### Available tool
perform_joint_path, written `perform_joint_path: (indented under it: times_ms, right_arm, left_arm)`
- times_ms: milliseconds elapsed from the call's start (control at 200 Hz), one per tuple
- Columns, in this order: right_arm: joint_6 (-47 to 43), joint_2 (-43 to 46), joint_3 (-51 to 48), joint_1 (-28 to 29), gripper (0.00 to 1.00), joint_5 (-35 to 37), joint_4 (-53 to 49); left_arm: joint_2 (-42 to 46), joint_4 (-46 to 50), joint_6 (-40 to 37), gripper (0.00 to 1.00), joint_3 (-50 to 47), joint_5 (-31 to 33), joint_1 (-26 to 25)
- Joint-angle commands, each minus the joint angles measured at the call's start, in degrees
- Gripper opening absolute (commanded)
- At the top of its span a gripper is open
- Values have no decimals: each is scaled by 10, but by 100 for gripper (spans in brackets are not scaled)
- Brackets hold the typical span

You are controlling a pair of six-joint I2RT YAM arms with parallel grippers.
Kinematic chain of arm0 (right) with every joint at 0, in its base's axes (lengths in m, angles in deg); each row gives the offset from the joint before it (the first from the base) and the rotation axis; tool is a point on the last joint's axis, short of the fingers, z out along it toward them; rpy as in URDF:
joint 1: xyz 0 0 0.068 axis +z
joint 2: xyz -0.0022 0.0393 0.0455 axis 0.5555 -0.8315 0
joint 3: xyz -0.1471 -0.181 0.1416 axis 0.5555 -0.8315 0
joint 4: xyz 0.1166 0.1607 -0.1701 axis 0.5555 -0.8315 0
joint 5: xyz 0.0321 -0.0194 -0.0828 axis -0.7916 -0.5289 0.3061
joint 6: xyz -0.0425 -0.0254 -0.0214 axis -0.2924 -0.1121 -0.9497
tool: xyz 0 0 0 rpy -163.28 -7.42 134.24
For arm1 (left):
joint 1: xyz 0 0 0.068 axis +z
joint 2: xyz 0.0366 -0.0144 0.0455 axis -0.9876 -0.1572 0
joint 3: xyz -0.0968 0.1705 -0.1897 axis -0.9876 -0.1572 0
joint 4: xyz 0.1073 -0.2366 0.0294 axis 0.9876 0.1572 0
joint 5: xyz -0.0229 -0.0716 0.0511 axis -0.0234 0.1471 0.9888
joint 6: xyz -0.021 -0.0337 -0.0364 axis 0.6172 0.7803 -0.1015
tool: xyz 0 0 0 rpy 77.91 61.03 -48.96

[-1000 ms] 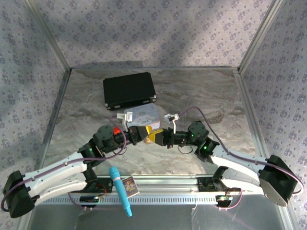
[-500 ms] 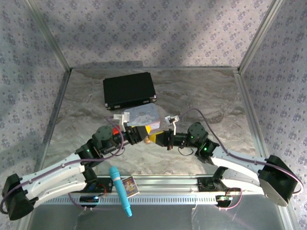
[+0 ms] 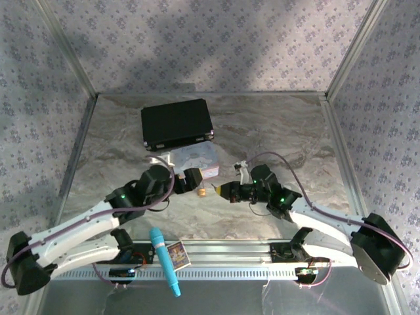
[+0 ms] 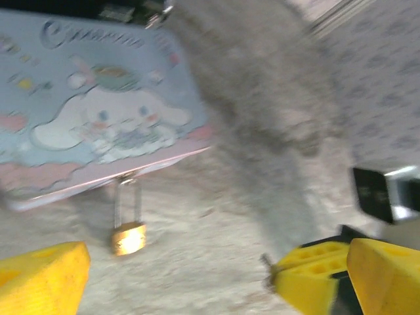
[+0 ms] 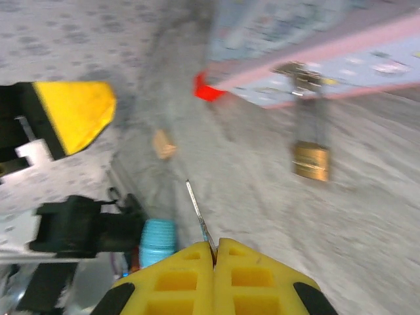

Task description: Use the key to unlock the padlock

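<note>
I am reaching both arms over the marbled tabletop (image 3: 295,144). My left gripper (image 3: 194,178) is sitting just beside the near edge of the pastel tin (image 3: 197,157), and my right gripper (image 3: 225,191) is pointing toward it. A small gold padlock (image 3: 203,193) is lying between them, fastened to the tin. A black case (image 3: 176,123) is lying behind the tin.

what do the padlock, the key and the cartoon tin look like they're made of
The padlock: body looks like brass, warm gold with a soft sheen; thin silvery shackle, probably steel.
The key: thin pale-grey sliver with a dull glint, likely plated metal.
The tin: seemingly painted sheet metal, glossy pastel print and pink rim; plastic can't be excluded.
</note>
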Motion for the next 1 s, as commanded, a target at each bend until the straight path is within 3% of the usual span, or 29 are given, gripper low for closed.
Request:
perform_joint_path:
  times_ms: [0,395,460,735,830,994]
  right_arm:
    - [-13,-9,25,-4,0,60,-99]
    - [-24,-45,35,13,0,75,-109]
    - [-20,-50,29,14,0,73,-96]
    - [-11,-53,10,27,0,77,-68]
    - [-11,-54,8,28,0,81,-71]
    - [-9,-62,5,30,0,87,-68]
  left_arm:
    - [-52,47,-7,100,15,19,3]
    - [-245,-181,-27,82,-8,-42,34]
    - [-267,-183,-29,76,0,-39,38]
    - [-338,-198,-26,71,7,-14,38]
    - [-364,-212,-21,57,8,-6,35]
    - [-395,-220,-10,51,13,4,25]
